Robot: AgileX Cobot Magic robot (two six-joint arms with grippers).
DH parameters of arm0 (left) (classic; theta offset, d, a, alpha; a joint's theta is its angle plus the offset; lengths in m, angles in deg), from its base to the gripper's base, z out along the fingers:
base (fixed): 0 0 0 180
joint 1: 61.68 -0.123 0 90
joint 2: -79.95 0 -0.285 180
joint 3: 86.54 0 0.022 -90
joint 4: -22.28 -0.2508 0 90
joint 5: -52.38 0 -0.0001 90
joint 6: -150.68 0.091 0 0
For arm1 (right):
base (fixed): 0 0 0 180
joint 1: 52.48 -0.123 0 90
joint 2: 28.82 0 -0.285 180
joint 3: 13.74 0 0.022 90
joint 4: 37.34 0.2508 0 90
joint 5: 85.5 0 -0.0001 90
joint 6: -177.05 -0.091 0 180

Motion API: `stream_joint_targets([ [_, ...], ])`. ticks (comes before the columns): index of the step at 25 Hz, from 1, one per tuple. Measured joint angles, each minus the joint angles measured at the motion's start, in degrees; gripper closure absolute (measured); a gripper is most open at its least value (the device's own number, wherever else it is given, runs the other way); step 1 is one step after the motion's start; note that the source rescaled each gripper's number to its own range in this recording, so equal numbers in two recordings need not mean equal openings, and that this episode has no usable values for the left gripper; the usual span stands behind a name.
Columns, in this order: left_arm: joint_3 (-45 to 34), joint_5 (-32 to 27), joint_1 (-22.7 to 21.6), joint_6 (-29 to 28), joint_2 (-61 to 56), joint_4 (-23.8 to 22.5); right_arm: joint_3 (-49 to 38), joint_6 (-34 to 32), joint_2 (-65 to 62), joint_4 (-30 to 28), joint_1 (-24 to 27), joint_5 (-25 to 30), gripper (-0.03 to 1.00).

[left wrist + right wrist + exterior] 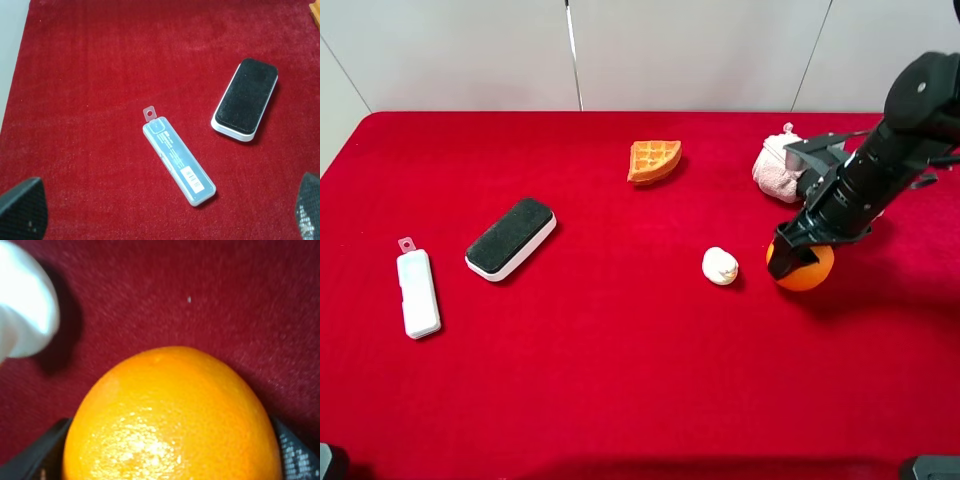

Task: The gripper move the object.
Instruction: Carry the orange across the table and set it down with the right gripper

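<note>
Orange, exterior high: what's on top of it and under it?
On top: the right gripper, jaws closed down either side of the orange, covering part of its top. Under: red tablecloth all round; the contact spot beneath is hidden by the fruit itself.

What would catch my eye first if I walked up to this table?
The bright orange at the right of the red table, clamped in the black right gripper. Next, a waffle wedge toward the far edge, and a black-topped eraser at the left.
</note>
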Motion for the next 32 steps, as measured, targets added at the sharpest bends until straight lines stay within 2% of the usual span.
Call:
stream_joint_targets([
  [10,0.0,0.0,0.0,0.0,0.0,-0.05,5.74,-2.46,-3.33,0.02,0.0,9.0,0.97],
  [24,0.0,0.0,0.0,0.0,0.0,-0.05,20.55,-9.55,-3.32,-2.82,-0.14,23.66,0.97],
  [32,0.0,0.0,0.0,0.0,0.0,-0.05,29.52,-14.79,-3.32,-9.29,-6.66,29.13,0.97],
])
